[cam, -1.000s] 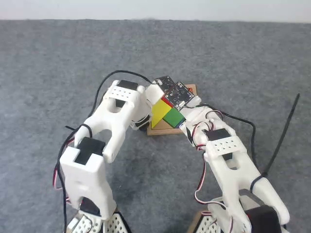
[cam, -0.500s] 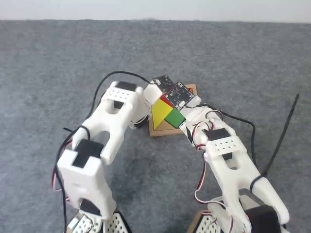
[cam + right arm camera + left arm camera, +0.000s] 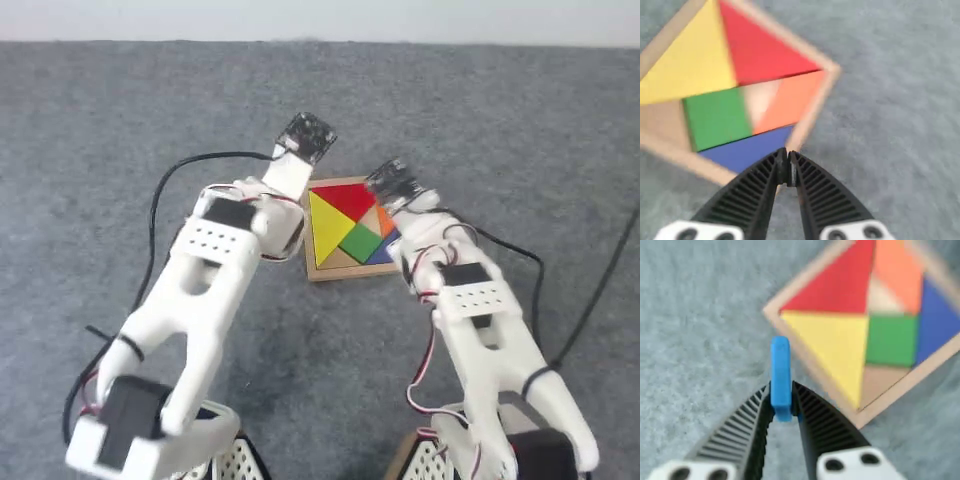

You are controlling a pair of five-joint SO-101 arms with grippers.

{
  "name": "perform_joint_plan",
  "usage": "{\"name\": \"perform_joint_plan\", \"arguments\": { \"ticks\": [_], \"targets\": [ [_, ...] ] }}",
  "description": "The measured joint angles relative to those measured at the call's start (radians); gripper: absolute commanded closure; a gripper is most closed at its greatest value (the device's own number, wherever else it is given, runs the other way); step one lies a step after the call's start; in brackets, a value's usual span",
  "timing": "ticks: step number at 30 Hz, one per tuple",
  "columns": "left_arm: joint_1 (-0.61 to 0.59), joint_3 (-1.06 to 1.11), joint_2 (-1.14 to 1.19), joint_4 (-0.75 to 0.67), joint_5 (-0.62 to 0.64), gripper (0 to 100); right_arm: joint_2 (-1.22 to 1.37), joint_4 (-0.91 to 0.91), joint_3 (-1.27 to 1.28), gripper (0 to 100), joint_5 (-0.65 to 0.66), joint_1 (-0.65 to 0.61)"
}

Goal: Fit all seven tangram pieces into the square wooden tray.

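While your left gripper (image 3: 782, 392) pinches a thin blue wooden piece (image 3: 780, 371) edge-on beside the square wooden tray (image 3: 330, 272), plain in its wrist view, your right gripper (image 3: 787, 159) hangs at the tray's rim, jaws pressed together, empty.

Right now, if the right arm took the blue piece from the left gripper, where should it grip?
Probably the free end of the blue piece jutting past the left gripper, approached from beyond the tips, pinching its broad faces; it's held edge-on.
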Motion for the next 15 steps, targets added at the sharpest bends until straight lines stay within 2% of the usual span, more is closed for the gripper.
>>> {"name": "perform_joint_plan", "arguments": {
  "ticks": [6,9,15],
  "targets": [
    [0.112,0.000,-0.043,-0.106,0.327,98,-0.104,0.000,0.000,99.0,-0.242,0.186],
    [0.190,0.000,-0.020,-0.172,0.436,98,-0.127,-0.002,0.000,99.0,-0.345,0.239],
    [0.269,-0.124,0.198,-0.190,0.611,98,-0.133,-0.031,0.000,99.0,-0.408,0.276]
  ]
}}
